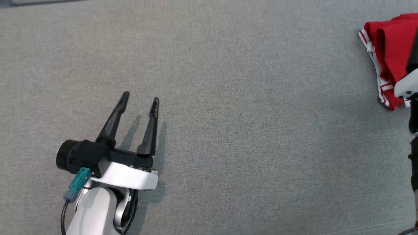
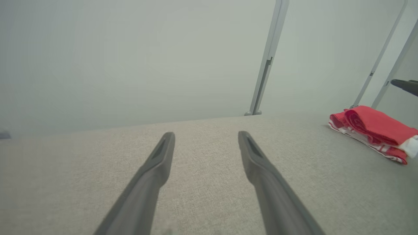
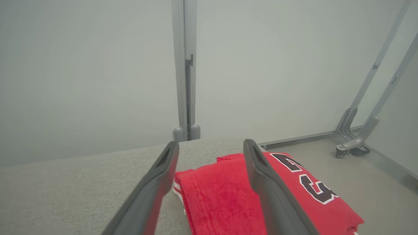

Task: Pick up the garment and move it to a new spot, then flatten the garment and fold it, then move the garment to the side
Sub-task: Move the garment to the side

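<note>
Left gripper (image 1: 140, 97) hangs over the bare grey desk (image 1: 245, 130) at the lower left of the head view, its two dark fingers spread apart with nothing between them, tips pointing away from the robot. Its own wrist view shows the same open gap over the desk fabric (image 2: 205, 135).

The right gripper (image 3: 211, 144) is also spread, fingers wide apart just above the garment (image 3: 222, 195). No cloth looks pinched by either finger, though the lower parts of the fingers run out of the picture.

The garment (image 1: 388, 49) is a folded red bundle at the far right of the desk, well apart from the left gripper. In the head view its long axis runs away from the robot, roughly in line with the right gripper's fingers. Its white-striped trim (image 1: 378, 75) lies along the edge that faces the middle of the desk. The pale right arm (image 1: 406, 86) covers part of its right side. In the right wrist view, black numerals (image 3: 310, 182) edged in white lie on top, on the side by the desk's edge, and a rolled fold runs lengthwise on the other side. From the left wrist view the garment (image 2: 375, 127) looks thick and layered.
</note>
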